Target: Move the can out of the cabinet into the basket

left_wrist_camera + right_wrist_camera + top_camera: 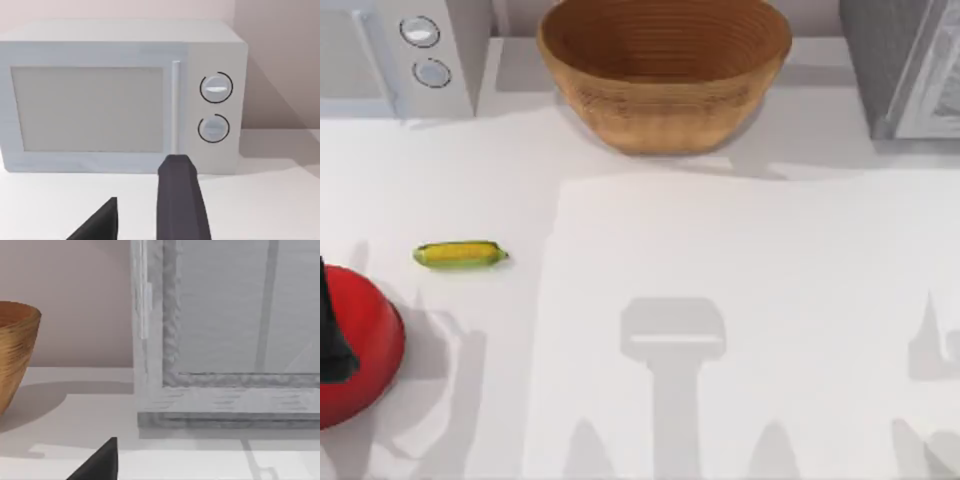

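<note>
White table (740, 300): basket (665, 75) mid-back, cabinet (905, 65) back right.

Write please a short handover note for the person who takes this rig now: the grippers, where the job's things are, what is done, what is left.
Left gripper: fingers apart, holding nothing, facing the white microwave.
Right gripper: one dark finger in the right wrist view, facing the cabinet; open or shut cannot be told.
Basket: back middle of the table, nothing inside.
Cabinet: back right corner in the top view, door closed.
Can: not seen, presumably inside the cabinet.
Done: nothing yet.
Left: open the door, take the can, put it in the basket.
Also there: corn cob and red pot at left.
</note>
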Robot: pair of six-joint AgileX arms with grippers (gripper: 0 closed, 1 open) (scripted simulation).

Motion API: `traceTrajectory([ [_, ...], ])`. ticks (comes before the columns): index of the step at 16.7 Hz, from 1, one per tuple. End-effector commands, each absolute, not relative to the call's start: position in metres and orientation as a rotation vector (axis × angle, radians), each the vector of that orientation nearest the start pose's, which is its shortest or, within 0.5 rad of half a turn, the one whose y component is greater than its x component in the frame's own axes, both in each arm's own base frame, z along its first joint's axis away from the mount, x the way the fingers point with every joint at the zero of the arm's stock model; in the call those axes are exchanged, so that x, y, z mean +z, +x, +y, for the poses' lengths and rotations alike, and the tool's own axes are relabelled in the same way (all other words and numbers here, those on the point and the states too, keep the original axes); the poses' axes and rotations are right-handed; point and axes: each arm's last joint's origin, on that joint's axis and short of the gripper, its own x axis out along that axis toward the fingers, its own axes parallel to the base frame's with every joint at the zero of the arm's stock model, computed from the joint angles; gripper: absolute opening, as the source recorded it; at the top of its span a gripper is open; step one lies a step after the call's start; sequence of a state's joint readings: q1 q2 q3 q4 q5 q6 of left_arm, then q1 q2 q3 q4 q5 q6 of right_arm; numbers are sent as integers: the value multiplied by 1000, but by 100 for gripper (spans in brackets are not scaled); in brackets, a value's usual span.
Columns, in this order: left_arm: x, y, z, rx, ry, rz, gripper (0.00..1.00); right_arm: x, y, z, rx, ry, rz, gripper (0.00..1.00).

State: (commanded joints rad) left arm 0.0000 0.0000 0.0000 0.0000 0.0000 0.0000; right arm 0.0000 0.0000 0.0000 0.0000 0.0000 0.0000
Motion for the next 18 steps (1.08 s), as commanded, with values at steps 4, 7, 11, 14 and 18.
traceTrajectory([
  [4, 160, 106, -1, 0, 0, 0, 100, 168, 105, -1, 2, 0, 1, 100],
  [7, 160, 106, -1, 0, 0, 0, 100, 200, 106, 1, 4, 0, 6, 100],
  [11, 160, 106, -1, 0, 0, 0, 100, 273, 116, 4, 2, -2, 17, 100],
  [14, 160, 106, -1, 0, 0, 0, 100, 336, 135, 9, -1, -4, 25, 100],
  [18, 160, 106, -1, 0, 0, 0, 100, 415, 174, 19, -4, -6, 25, 100],
])
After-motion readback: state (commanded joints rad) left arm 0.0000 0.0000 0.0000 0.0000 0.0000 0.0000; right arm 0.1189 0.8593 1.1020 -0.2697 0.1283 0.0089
